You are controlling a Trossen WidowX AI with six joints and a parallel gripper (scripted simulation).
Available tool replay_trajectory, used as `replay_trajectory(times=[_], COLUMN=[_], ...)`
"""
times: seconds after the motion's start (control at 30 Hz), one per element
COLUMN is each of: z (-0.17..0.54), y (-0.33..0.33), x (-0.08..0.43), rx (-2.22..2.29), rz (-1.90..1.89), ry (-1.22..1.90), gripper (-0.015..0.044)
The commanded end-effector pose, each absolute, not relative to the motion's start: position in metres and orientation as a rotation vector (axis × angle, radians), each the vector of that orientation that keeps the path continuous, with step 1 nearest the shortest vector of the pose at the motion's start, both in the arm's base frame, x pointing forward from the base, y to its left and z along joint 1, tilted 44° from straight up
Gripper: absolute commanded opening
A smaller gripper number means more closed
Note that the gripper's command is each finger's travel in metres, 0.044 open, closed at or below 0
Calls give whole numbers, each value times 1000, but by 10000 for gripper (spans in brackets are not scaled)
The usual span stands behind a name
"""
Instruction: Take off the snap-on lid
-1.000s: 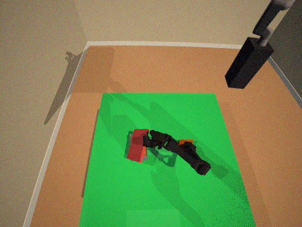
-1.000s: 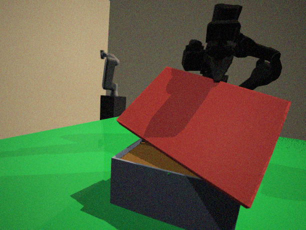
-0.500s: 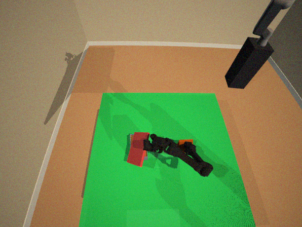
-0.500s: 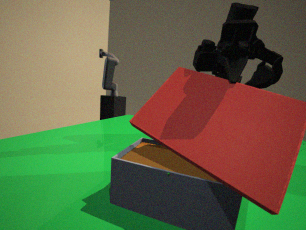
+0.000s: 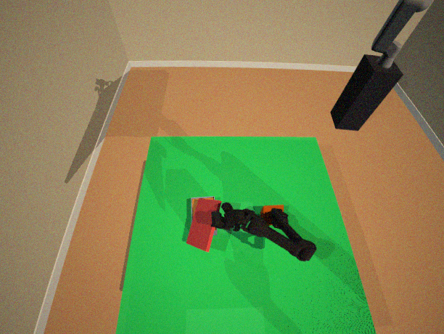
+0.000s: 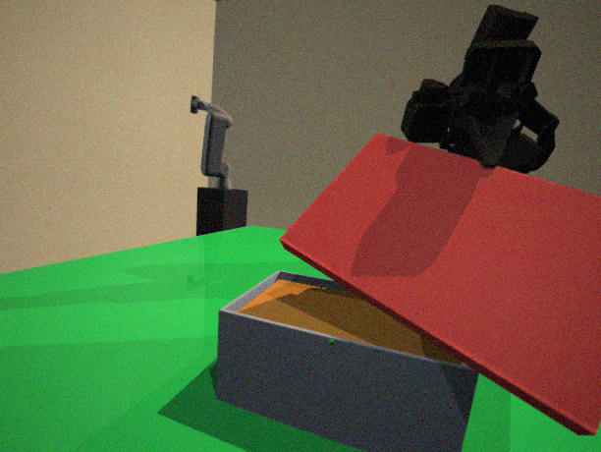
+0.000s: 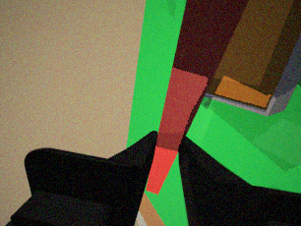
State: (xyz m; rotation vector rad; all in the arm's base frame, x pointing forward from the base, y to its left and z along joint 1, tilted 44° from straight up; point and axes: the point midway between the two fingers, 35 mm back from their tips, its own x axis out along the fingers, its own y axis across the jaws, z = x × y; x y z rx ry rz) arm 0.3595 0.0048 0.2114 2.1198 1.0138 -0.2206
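Note:
The red lid (image 5: 203,232) (image 6: 501,255) (image 7: 181,105) hangs tilted above the storage box, its smooth outer face toward the exterior camera. My gripper (image 5: 215,219) (image 6: 488,164) (image 7: 167,138) is shut on the lid's raised edge. The grey storage box (image 6: 334,383) (image 7: 281,100) stands upright on the green table (image 5: 174,287) (image 6: 74,319) (image 7: 156,54). The lid is off to one side, so one end of the box is uncovered and shows an orange inside. The lid's low corner reaches past the box's right end in the exterior view. Whether the lid touches the rim cannot be told.
An orange block (image 5: 267,209) is partly hidden under my arm in the top view. A black pedestal (image 5: 363,94) (image 6: 221,211) with a grey jointed stand (image 5: 393,33) (image 6: 214,142) is beyond the table.

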Motion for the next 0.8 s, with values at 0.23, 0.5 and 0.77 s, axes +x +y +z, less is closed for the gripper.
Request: replay_trajectory(times=[0.23, 0.5, 0.77], z=[231, 242, 253], y=[20, 32, 43], x=[355, 352, 348], rx=[2122, 2123, 2123], rz=[-212, -212, -212], ry=[1010, 1010, 1011], gripper=[0, 0, 0])
